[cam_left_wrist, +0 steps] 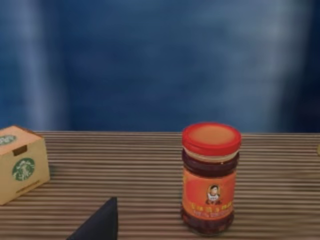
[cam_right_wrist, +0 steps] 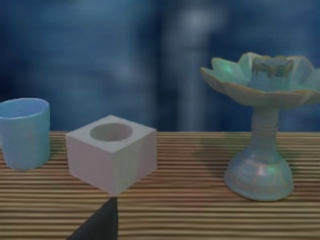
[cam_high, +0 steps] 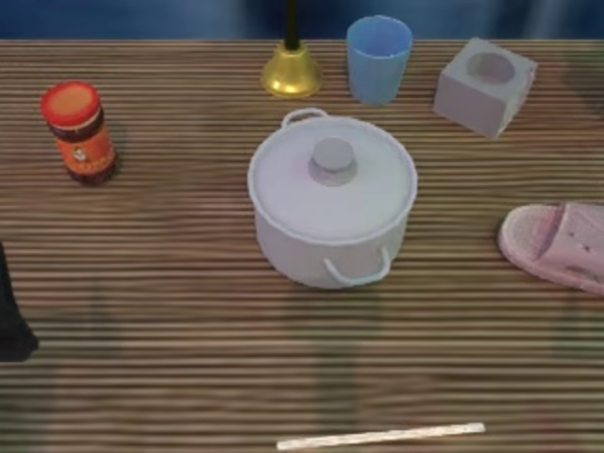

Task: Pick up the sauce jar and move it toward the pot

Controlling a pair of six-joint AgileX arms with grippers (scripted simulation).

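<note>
The sauce jar (cam_high: 78, 132) stands upright near the table's far left; it has a red-orange lid and an orange label with a small pale figure. The left wrist view shows the sauce jar (cam_left_wrist: 210, 177) straight ahead, untouched. The pale grey pot (cam_high: 332, 198), with its lid, knob and two loop handles, sits mid-table, well to the right of the jar. My left gripper (cam_high: 11, 326) hangs at the table's left edge, nearer the front than the jar. It is open, and only one dark finger (cam_left_wrist: 102, 222) shows. My right gripper (cam_right_wrist: 145, 235) is open and out of the top view.
At the back stand a gold bell (cam_high: 291, 66), a light blue cup (cam_high: 378, 58) and a grey cube with a round hollow (cam_high: 485, 85). A pink slipper (cam_high: 557, 243) lies at the right and a white stick (cam_high: 382, 436) at the front. The wrist views show a cardboard box (cam_left_wrist: 20, 162) and a teal stand (cam_right_wrist: 262, 150).
</note>
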